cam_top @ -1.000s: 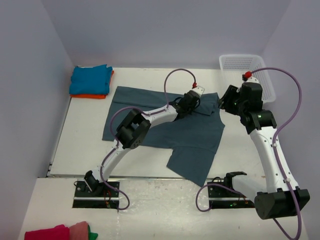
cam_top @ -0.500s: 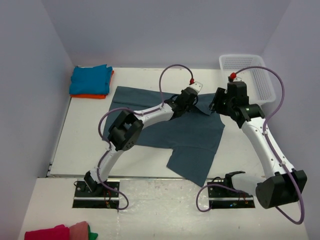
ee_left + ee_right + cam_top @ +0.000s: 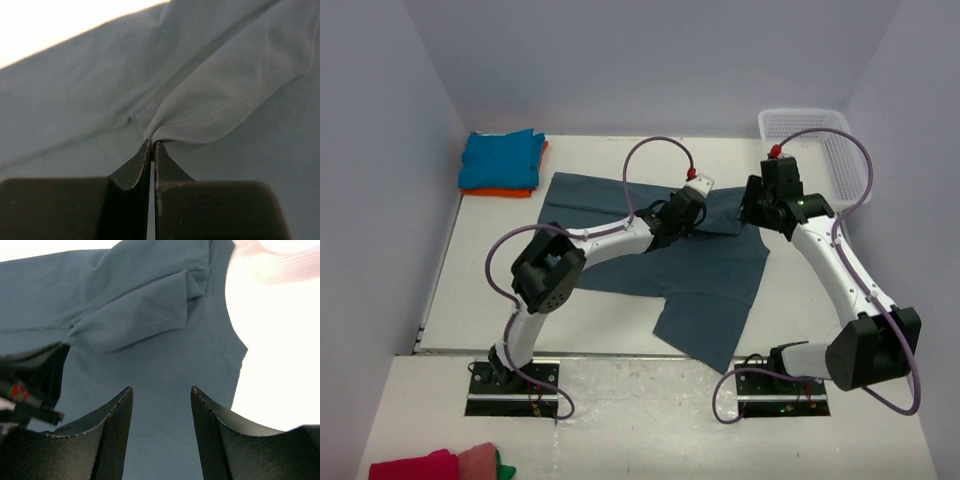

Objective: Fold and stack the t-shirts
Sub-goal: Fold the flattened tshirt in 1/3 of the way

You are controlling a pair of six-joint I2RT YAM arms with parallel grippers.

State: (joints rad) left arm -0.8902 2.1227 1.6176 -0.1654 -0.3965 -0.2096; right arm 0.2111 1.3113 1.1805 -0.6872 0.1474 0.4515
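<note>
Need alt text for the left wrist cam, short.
The two black fingers are pressed together on a pinched, stitched hem fold of the slate-blue t-shirt, which fills nearly the whole frame. A strip of bright white table shows at the top left.

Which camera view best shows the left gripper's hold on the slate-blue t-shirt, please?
The left wrist view: the left gripper is shut on a pinched fold of the slate-blue t-shirt. The top external view shows only its wrist over the cloth; the right wrist view, the raised fold.
</note>
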